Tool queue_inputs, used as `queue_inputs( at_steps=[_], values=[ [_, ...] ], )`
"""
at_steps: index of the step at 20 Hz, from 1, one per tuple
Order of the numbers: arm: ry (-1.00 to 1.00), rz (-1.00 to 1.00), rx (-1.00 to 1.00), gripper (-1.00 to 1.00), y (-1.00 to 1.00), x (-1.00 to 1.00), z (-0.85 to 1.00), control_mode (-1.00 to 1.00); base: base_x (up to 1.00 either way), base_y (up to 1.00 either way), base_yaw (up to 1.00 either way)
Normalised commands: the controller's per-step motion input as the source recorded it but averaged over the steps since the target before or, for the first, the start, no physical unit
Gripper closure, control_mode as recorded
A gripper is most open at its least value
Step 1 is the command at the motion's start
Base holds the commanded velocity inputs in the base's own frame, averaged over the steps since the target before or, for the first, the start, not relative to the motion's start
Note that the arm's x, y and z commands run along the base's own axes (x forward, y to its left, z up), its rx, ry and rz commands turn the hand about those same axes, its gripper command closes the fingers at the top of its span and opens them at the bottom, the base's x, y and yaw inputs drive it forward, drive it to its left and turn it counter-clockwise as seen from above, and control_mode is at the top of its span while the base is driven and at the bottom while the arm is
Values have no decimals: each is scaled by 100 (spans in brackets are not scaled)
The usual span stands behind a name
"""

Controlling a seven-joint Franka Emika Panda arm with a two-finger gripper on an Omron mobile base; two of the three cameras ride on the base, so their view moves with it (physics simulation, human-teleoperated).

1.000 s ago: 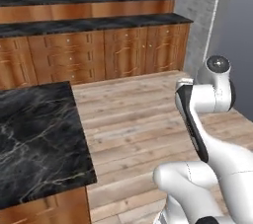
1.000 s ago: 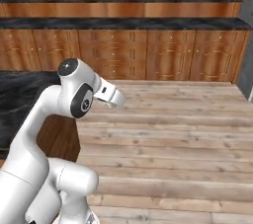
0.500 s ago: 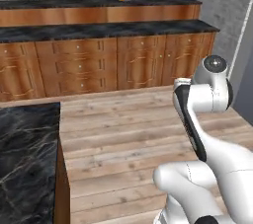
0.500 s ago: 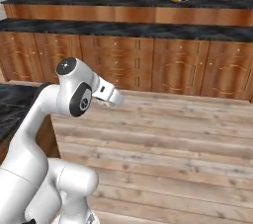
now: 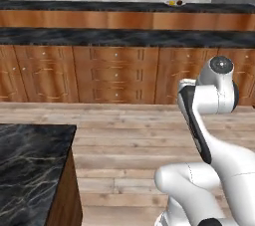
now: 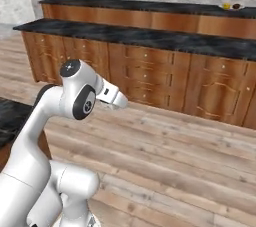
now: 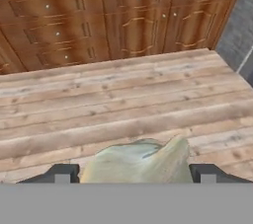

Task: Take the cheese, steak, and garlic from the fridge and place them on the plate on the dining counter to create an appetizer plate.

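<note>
- The hand (image 7: 133, 173) has its two dark tips set wide and clamped on one pale cream-white garlic bulb (image 7: 140, 161), above a plank floor (image 7: 123, 104).
- One small yellow cheese wedge (image 5: 172, 2) and one dark reddish steak lump (image 5: 180, 2) sit side by side near the right end of the long black marble surface (image 5: 74, 6); whether a plate lies under them is too small to tell.
- Below it runs a second dark top over brown wooden cabinets (image 5: 114, 78).
- The base views also show a short dark marble island (image 5: 30, 165).
</note>
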Motion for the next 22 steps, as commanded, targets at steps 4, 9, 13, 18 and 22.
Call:
queue_inputs(
  at_steps=[4,9,13,18,22],
  values=[
    [0,0,0,100,0,0,0,100,100,-20,47],
    [0,0,0,100,0,0,0,100,100,-28,48],
    [0,0,0,100,0,0,0,100,100,-26,50],
    [0,0,0,100,0,0,0,100,100,-24,52],
    [0,0,0,100,0,0,0,100,100,-24,52]
  ],
)
